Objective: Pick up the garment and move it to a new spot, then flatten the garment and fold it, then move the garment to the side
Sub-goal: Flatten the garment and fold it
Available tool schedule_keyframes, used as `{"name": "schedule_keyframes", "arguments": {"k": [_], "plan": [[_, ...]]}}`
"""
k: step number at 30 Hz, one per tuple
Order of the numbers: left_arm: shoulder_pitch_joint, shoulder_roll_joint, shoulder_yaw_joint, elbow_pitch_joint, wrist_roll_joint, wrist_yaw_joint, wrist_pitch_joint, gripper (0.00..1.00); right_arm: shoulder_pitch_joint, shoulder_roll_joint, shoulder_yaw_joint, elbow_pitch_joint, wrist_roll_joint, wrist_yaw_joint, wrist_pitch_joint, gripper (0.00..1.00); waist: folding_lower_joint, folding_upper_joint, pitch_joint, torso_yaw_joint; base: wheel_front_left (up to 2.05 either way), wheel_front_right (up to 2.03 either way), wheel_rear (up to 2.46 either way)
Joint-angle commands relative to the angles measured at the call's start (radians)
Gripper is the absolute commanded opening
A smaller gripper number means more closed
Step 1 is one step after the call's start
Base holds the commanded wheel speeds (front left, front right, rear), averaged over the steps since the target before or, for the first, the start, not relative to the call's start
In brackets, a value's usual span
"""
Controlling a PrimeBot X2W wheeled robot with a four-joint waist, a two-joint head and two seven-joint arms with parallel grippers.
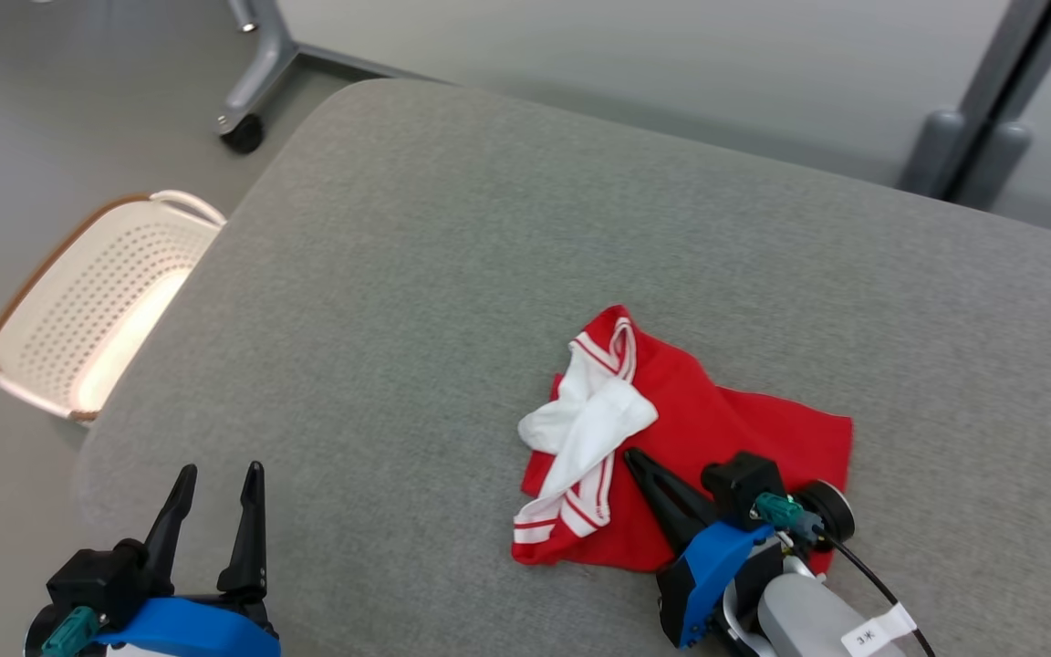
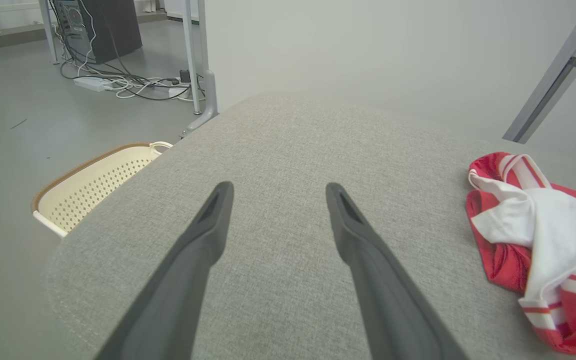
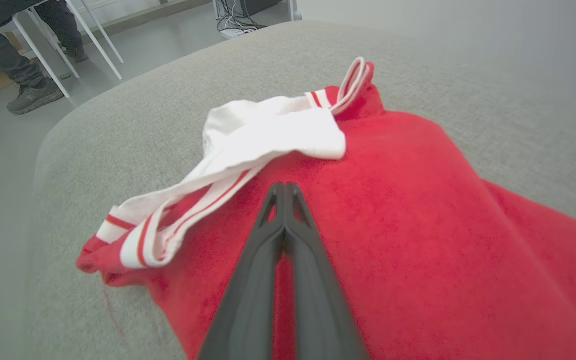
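so the red garment point(image 1: 717, 429) is lying crumpled on the grey upholstered surface point(image 1: 452, 228), at about 5 o'clock from the middle of the head view. a white sleeve point(image 1: 589, 424) with red-striped trim is flopped across its 9 o'clock side.

the right gripper point(image 1: 635, 456) comes in from 5 o'clock with its fingers pressed tight together, tips down on the red fabric just beside that sleeve. the right wrist view shows the tips meeting, but i honestly can't tell if any cloth is pinched between them.

the left gripper point(image 1: 221, 470) sits at 7 o'clock with its fingers spread wide and nothing in them, over bare upholstery well apart from the garment.

a cream perforated basket point(image 1: 78, 301) is on the floor at 9 o'clock, tucked against the surface's edge.
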Motion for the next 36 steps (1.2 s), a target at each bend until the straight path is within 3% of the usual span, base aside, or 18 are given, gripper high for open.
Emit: {"name": "schedule_keyframes", "arguments": {"k": [1, 13, 20, 21, 22, 23, 28, 36], "plan": [[-0.019, 0.003, -0.002, 0.0, -0.007, -0.001, 0.0, 1.0, -0.025, -0.005, 0.008, 0.01, 0.01, 0.0, -0.004, 0.0, -0.0001, -0.0001, 0.03, 0.037, 0.0, 0.0, 0.0], [-0.073, 0.006, -0.084, -0.015, -0.022, -0.001, 0.0, 1.0, -0.166, -0.005, 0.119, 0.087, 0.063, 0.0, 0.032, 0.0, -0.0001, -0.0001, 0.043, 0.117, 0.0, 0.0, 0.0], [-0.112, 0.018, -0.111, -0.047, -0.013, -0.001, 0.0, 1.0, -0.184, -0.007, 0.075, 0.083, 0.078, 0.0, 0.003, 0.0, -0.0001, -0.0001, 0.036, 0.092, 0.0, 0.0, 0.0], [-0.11, 0.02, -0.109, -0.05, -0.009, -0.001, 0.0, 1.0, -0.181, -0.006, 0.048, 0.082, 0.069, 0.0, 0.001, 0.07, -0.0001, -0.0001, 0.033, 0.079, 0.0, 0.0, 0.0], [-0.106, 0.021, -0.099, -0.052, -0.008, -0.001, 0.0, 1.0, -0.173, -0.006, 0.025, 0.076, 0.064, 0.0, -0.002, 0.44, -0.0001, -0.0001, 0.03, 0.064, 0.0, 0.0, 0.0], [-0.1, 0.022, -0.097, -0.055, -0.006, -0.001, 0.0, 1.0, -0.167, -0.005, -0.014, 0.047, 0.054, 0.0, -0.003, 1.0, -0.0001, -0.0001, 0.026, 0.048, 0.0, 0.0, 0.0], [-0.063, 0.022, -0.045, -0.059, 0.007, -0.001, 0.0, 1.0, -0.045, -0.005, -0.191, -0.1, -0.015, 0.0, -0.003, 1.0, -0.0001, -0.0001, -0.003, -0.062, 0.0, 0.0, 0.0], [0.014, 0.005, 0.053, -0.053, 0.046, -0.001, 0.0, 1.0, 0.131, -0.004, -0.339, -0.234, -0.072, 0.0, -0.004, 1.0, -0.0001, -0.0001, -0.048, -0.246, 0.0, 0.0, 0.0]]}}
